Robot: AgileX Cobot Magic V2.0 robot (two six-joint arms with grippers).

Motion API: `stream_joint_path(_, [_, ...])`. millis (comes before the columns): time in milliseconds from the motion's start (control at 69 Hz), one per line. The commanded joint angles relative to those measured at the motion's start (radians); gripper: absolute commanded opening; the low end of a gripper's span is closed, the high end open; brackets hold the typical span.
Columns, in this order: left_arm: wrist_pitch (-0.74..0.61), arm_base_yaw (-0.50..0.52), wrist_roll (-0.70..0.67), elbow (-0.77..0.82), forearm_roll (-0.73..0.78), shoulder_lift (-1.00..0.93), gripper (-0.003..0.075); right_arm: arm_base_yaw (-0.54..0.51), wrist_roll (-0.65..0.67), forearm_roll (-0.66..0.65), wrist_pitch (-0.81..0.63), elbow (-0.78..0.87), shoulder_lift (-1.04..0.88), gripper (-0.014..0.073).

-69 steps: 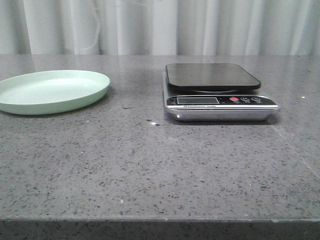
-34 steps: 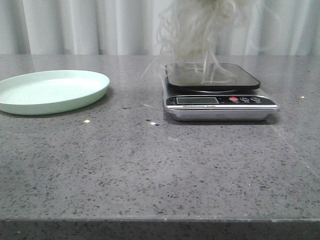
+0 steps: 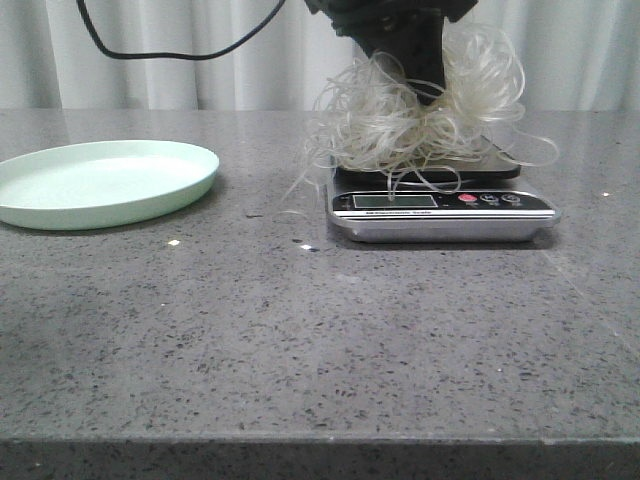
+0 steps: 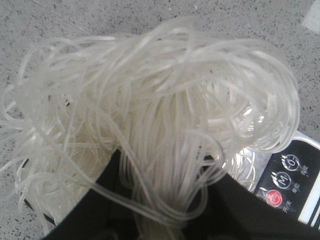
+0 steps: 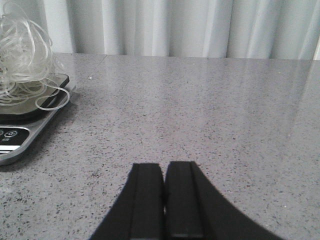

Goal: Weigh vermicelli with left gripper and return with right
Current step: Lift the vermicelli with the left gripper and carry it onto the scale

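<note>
The vermicelli [image 3: 400,120], a fluffy nest of translucent white strands, rests on the black platform of the scale [image 3: 440,215], with strands hanging over its edges. My left gripper [image 3: 425,85] comes down from above and is shut on the vermicelli; in the left wrist view the strands [image 4: 160,110] run between the black fingers [image 4: 90,210], and the scale's buttons [image 4: 280,185] show beside them. My right gripper [image 5: 164,172] is shut and empty, low over the bare table right of the scale [image 5: 20,130]; the vermicelli [image 5: 22,55] shows there too.
A pale green plate [image 3: 100,180] lies empty at the left of the table. A black cable [image 3: 170,50] hangs at the upper left. A white curtain stands behind the table. A few small crumbs [image 3: 173,242] lie in front of the plate.
The left gripper has come down from above with the vermicelli, which now rests on the scale platform. Earlier the scale was bare and no gripper showed.
</note>
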Motion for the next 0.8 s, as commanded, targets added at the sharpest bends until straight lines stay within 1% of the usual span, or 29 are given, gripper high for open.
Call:
stream_joint_path(0, [-0.007, -0.006, -0.012, -0.034, -0.01, -0.049, 0.0171, -0.006, -0.004, -0.01, -0.083, -0.007, -0.016, 0.0152])
stream_joint_path(87, [-0.007, -0.006, -0.012, -0.034, -0.006, -0.051, 0.0211, -0.006, -0.004, -0.01, -0.083, -0.007, -0.016, 0.0152])
stream_joint_path(145, [-0.004, -0.006, -0.012, -0.036, -0.001, -0.051, 0.0256, -0.006, -0.004, -0.01, -0.083, -0.007, -0.016, 0.0152])
stream_joint_path(305, [0.01, -0.006, -0.012, -0.038, 0.007, -0.053, 0.0446, -0.006, -0.004, -0.01, -0.083, -0.007, -0.016, 0.0152])
stream_joint_path(421, [0.023, -0.006, -0.012, -0.043, 0.017, -0.057, 0.0539, -0.006, -0.004, -0.01, -0.083, -0.007, -0.016, 0.0152])
stream_joint_path(479, [0.042, -0.006, -0.012, -0.059, 0.024, -0.057, 0.0561, -0.006, -0.004, -0.01, -0.083, -0.007, -0.016, 0.0152])
stream_joint_path(667, [0.137, -0.006, -0.014, -0.161, 0.056, -0.057, 0.0562, -0.006, -0.004, -0.01, -0.083, -0.007, -0.016, 0.0152])
stream_joint_path(783, [0.168, 0.005, -0.07, -0.228, 0.063, -0.075, 0.056, -0.006, -0.004, -0.01, -0.083, -0.007, -0.016, 0.0152])
